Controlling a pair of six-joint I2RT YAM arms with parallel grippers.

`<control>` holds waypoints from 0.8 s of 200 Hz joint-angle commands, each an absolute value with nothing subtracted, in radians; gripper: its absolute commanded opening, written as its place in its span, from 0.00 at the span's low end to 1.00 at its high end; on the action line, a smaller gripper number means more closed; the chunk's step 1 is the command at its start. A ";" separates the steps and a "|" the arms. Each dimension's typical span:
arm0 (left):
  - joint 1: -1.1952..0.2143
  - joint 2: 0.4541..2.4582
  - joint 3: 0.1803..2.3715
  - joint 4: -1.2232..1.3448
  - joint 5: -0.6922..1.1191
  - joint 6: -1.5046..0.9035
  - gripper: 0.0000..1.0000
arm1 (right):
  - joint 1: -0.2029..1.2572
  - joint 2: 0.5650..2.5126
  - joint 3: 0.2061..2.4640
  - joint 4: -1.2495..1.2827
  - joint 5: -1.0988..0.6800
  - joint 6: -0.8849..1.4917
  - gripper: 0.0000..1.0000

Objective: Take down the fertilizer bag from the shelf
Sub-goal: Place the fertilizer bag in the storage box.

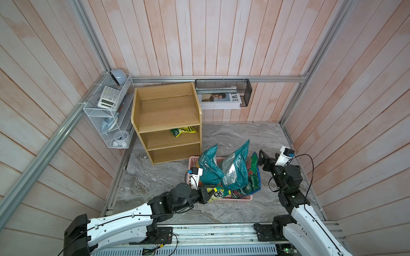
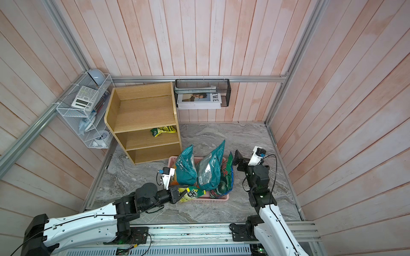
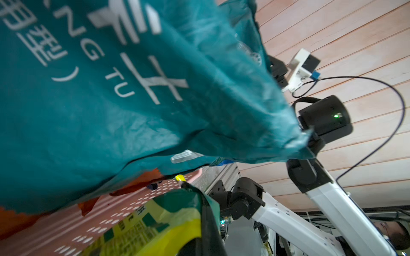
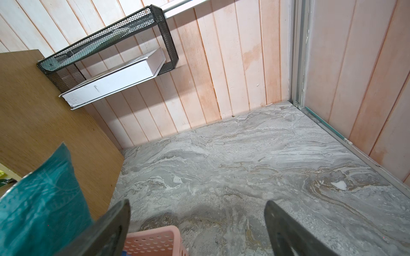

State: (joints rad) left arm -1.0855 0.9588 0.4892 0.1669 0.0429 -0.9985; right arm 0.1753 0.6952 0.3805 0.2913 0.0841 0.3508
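The left pincer (image 1: pixel 208 195) was clenched on a yellow-and-green fertilizer bag (image 1: pixel 219 191), gripping it at the 7 o'clock corner of the pink basket (image 1: pixel 241 198). In the left wrist view the bag's crumpled edge ran along a black finger (image 3: pixel 207 223), with the basket's perforated wall just behind it. So this bag was off the shelf (image 1: pixel 166 110) and low over the basket's near rim. Whether it rested on the rim could not be told.

The light-wood shelf stood at about 10 o'clock from the basket, against the back wall. Its top and bottom tiers were bare. On the middle tier lay a second yellow-and-green bag (image 1: pixel 183 131), toward the 3 o'clock end of that board.

Two teal bags (image 1: pixel 209 168) (image 1: pixel 236 168) stood upright in the basket, leaning on each other, and a red-and-green bag (image 1: pixel 253 175) stood at their 3 o'clock side.

The right pincer (image 4: pixel 198 202) was released, its jaws spread wide and holding nothing. It hung above the marble floor (image 1: pixel 244 137) at roughly 2 o'clock from the basket, close to the red-and-green bag, though contact could not be told.

At the shelf's 9 o'clock side hung a white wire rack (image 1: pixel 106 110) with a calculator (image 1: pixel 107 97) in it. At its 3 o'clock side hung a black mesh basket (image 1: pixel 247 88) holding a white book (image 1: pixel 219 102).
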 commanded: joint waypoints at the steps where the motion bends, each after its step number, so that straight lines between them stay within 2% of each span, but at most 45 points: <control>1: -1.059 1.020 0.502 0.409 0.168 -0.990 0.00 | 0.178 0.686 0.405 0.305 0.074 0.348 0.98; 54: -0.996 0.994 0.506 0.483 0.184 -0.974 0.00 | 0.178 0.689 0.405 0.309 0.067 0.350 0.98; 82: -0.880 0.999 0.425 0.701 0.245 -0.983 0.00 | 0.177 0.692 0.405 0.311 0.062 0.351 0.98; 102: -0.800 1.086 0.321 1.000 0.297 -1.073 0.00 | 0.178 0.692 0.404 0.310 0.062 0.351 0.98; 130: -0.732 1.323 0.230 1.393 0.324 -1.225 0.00 | 0.178 0.695 0.405 0.313 0.056 0.355 0.98; 143: -0.746 1.395 0.245 1.401 0.323 -1.250 0.00 | 0.178 0.700 0.405 0.316 0.054 0.354 0.98; 160: -0.795 1.413 0.228 1.401 0.237 -1.225 0.00 | 0.178 0.706 0.405 0.317 0.054 0.354 0.98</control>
